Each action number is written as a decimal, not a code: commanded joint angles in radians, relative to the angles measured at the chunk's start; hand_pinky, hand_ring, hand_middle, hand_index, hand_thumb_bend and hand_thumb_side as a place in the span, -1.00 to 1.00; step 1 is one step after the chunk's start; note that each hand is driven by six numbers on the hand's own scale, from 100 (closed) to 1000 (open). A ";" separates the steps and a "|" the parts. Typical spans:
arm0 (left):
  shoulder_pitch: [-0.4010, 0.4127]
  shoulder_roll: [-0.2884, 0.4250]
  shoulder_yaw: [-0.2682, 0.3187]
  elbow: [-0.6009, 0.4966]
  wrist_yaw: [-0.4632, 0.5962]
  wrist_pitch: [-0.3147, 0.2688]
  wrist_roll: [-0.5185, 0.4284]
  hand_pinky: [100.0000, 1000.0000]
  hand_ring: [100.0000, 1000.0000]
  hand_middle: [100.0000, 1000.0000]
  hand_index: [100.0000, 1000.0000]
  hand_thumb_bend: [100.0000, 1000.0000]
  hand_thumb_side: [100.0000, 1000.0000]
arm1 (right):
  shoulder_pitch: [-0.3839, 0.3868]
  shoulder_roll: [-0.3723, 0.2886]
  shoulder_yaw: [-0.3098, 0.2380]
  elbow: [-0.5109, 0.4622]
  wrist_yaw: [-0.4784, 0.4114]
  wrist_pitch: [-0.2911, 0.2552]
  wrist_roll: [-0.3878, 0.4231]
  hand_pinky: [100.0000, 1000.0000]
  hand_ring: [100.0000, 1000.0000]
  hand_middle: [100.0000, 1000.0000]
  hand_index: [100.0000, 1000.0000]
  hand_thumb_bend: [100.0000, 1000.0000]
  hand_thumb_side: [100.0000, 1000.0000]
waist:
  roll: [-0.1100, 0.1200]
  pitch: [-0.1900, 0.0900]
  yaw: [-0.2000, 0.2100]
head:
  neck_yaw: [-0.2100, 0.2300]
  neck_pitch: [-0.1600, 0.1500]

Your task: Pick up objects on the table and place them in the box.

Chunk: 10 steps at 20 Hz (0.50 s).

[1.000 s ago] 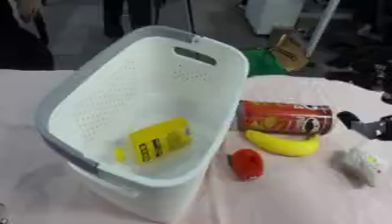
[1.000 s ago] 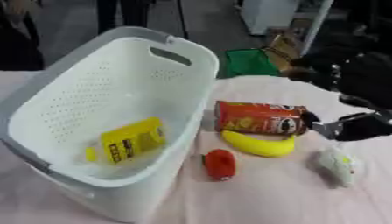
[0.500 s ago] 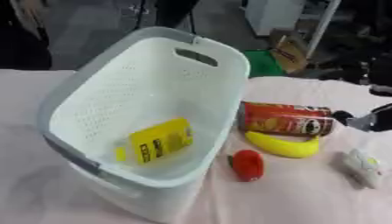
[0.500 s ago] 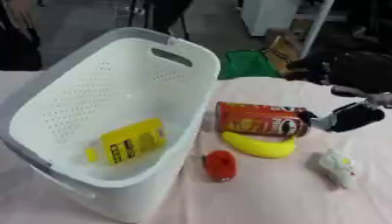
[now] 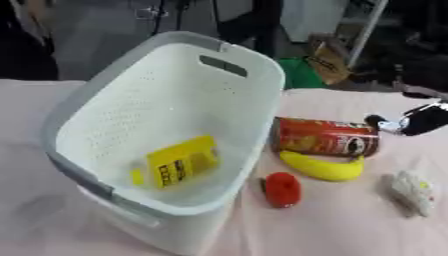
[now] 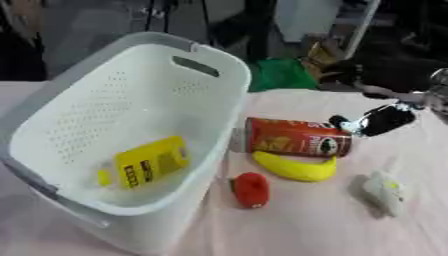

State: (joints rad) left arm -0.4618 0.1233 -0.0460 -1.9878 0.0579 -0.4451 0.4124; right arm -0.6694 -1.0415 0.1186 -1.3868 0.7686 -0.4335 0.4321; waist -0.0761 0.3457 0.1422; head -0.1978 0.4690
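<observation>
Right hand [image 6: 381,120] just beside the far end of the red can [image 6: 296,142] lying on the table [image 5: 350,215]; finger state cannot be told. Banana [image 6: 294,168], red object [image 6: 251,189] and white object [image 6: 383,192] near it. Yellow bottle [image 5: 181,161] inside white basket [image 5: 254,125]

Bottle [image 5: 181,162] in basket [image 5: 262,80]; can [image 5: 325,137], banana [image 5: 322,168] right of basket

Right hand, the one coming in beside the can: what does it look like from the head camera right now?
Only part of the right hand shows. It is mostly black, with dark rounded fingers and a few pale silver or white patches where the segments meet. Behind it, a bulkier black arm section runs toward the right edge. No cables or markings can be made out. The left hand is out of view.
</observation>
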 commanded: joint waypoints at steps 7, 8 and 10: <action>-0.020 0.003 -0.006 -0.012 0.009 0.000 -0.006 -0.08 -0.17 0.11 0.27 -1.00 0.92 | -0.052 0.026 0.005 0.091 0.006 -0.043 0.129 1.00 1.00 1.00 1.00 -0.55 0.17 | -0.006 -0.009 0.016 | -0.008 -0.010; -0.021 0.003 -0.006 -0.012 0.010 0.000 -0.006 -0.08 -0.17 0.11 0.27 -1.00 0.92 | -0.055 0.028 0.004 0.095 0.004 -0.048 0.144 1.00 1.00 1.00 1.00 -0.55 0.17 | -0.006 -0.009 0.017 | -0.007 -0.009; -0.022 0.003 -0.007 -0.012 0.010 -0.001 -0.007 -0.08 -0.17 0.11 0.27 -1.00 0.92 | -0.058 0.032 0.008 0.100 -0.002 -0.062 0.181 1.00 1.00 1.00 1.00 -0.53 0.16 | -0.007 -0.006 0.018 | -0.008 -0.009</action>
State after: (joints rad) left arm -0.4672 0.1232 -0.0513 -1.9878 0.0647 -0.4443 0.4099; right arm -0.7103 -0.9839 0.1343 -1.2900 0.7721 -0.4881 0.5910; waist -0.0841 0.3569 0.1608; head -0.2028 0.4659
